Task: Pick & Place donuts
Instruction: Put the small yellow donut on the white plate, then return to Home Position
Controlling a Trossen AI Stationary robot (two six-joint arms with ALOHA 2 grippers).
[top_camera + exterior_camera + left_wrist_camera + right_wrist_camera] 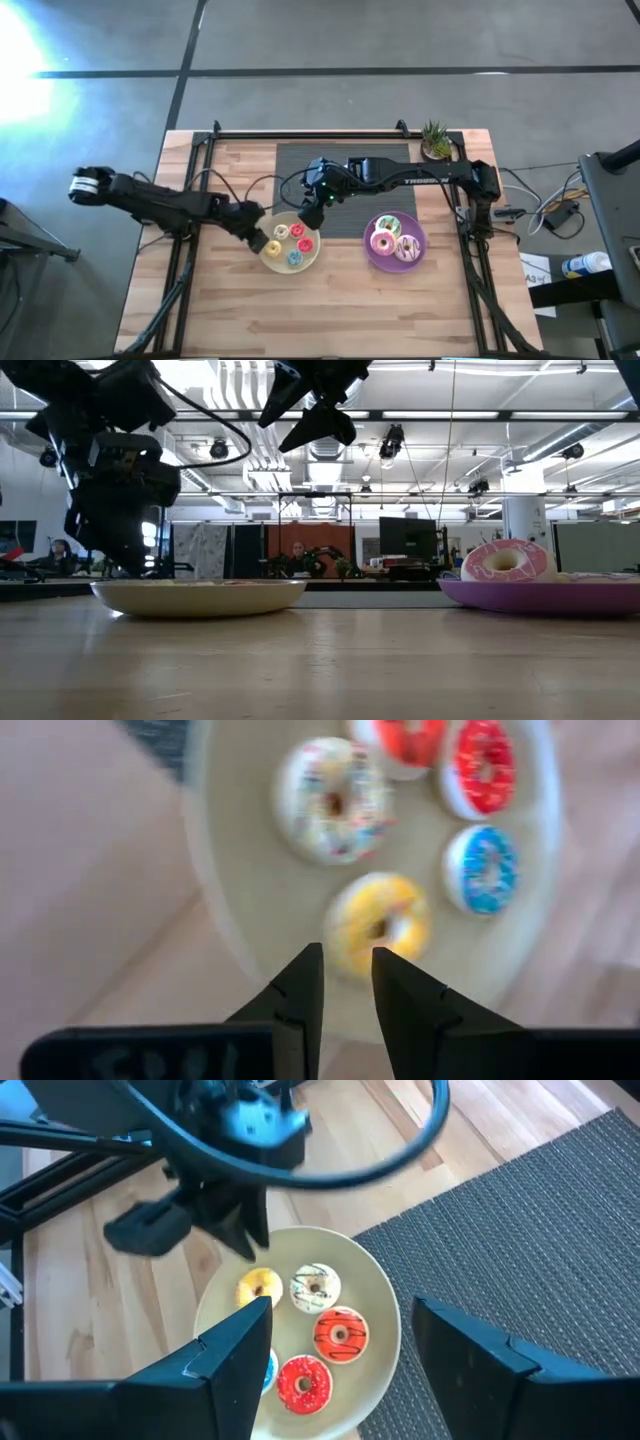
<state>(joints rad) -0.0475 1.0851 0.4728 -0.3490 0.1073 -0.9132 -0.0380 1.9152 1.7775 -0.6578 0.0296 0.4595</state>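
Note:
Several tiny donuts lie on the cream-yellow plate point(290, 243): yellow point(380, 925), cream with sprinkles point(335, 800), two red point(303, 1382) and blue point(483, 868). Larger pink, white and green donuts point(395, 238) lie on the purple plate point(372, 258). My left gripper point(347, 965) hovers over the plate's left rim, just short of the yellow donut, its fingers only a narrow gap apart and touching nothing. My right gripper point(342, 1305) hangs half open above the plate's far side, well clear of the donuts.
A dark woven mat point(340, 170) lies on the far half of the wooden table. A small potted plant point(435, 140) stands at the far right corner. Black frame rails run along both table sides. Bare wood lies toward the near edge point(320, 310).

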